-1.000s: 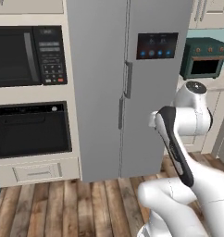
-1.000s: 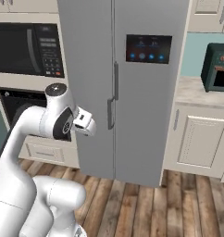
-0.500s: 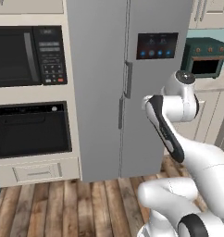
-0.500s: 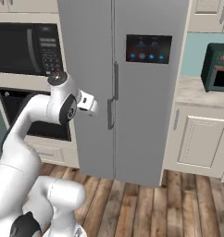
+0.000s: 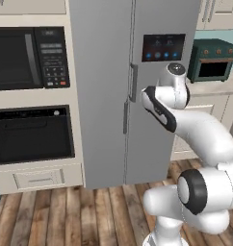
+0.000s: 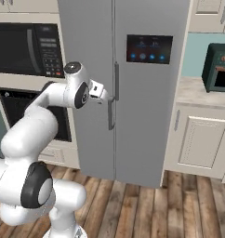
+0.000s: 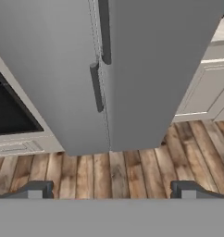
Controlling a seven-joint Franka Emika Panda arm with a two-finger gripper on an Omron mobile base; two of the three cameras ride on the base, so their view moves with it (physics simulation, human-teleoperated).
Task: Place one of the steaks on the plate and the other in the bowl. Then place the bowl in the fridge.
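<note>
Fridge: a tall grey two-door unit occupying the centre of the left base view, both doors shut, with a dark touchscreen panel in the upper part of its right door. Two slim vertical handles sit at the seam between the doors; the handle of the left door hangs lower than the handle of the right door.

Working left to right in the left base view: a black microwave is built into the cream cabinets at the upper left, with a black oven below it at the middle left and a drawer under that at the lower left. The fridge follows at centre. The white arm rises from the lower right and bends towards the fridge seam. At the upper right, a dark green toaster oven stands on a pale surface over cream cabinets.

In the right base view, the pincer sits left of centre, level with the door handles and just beside them; whether it touches either handle cannot be told.

In the hand view, the two dark fingertips stand at the lower left and lower right, wide apart, with nothing between them. Beyond them lie a wooden plank floor and the fridge doors.
</note>
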